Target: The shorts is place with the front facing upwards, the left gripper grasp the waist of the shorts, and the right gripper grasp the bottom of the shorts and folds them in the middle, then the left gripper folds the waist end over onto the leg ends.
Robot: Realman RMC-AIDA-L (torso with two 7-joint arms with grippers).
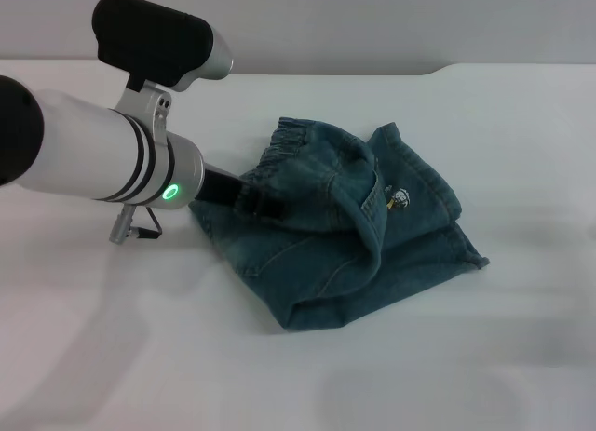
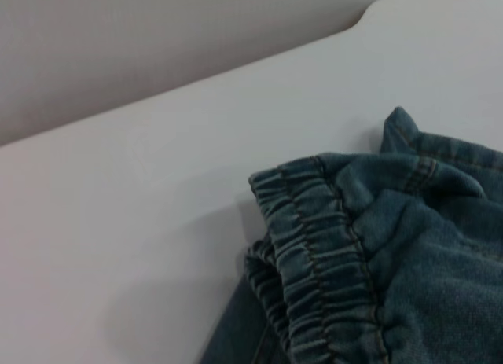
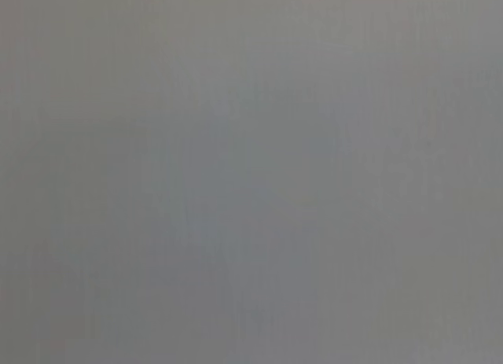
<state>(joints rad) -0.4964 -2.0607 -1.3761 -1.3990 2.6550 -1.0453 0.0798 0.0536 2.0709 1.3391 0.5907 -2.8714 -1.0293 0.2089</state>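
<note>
Blue-teal denim shorts (image 1: 354, 226) lie in a rumpled, folded heap a little right of centre in the head view, resting on the white bench (image 1: 84, 356), with one layer of cloth doubled over another and a small pale emblem showing on the upper layer. Starting from the left of that frame, the silver-white cylindrical left arm with black rings and a green light reaches in from the left edge toward the middle, and its black two-fingered left tool (image 1: 253, 200) sits at the left edge of the heap, open by the denim just below the gathered, ruched elastic waist (image 1: 289, 147). That waist is raised off the bench, bunched at the upper left of the garment, and the cloth hangs from it toward the layers beneath. Farther right, the flat stitched leg ends (image 1: 456, 231) lie on the bench along the right and lower right of the heap, one corner pointing toward the right edge of the frame. In the left wrist view the ruched waist (image 2: 322, 262) fills the lower right of the frame, its folds curling over, with bare white bench (image 2: 157, 222) across the left and the bench's far edge running across the top. The right tool appears in none of the views, and the right wrist view shows only a flat grey blur.
</note>
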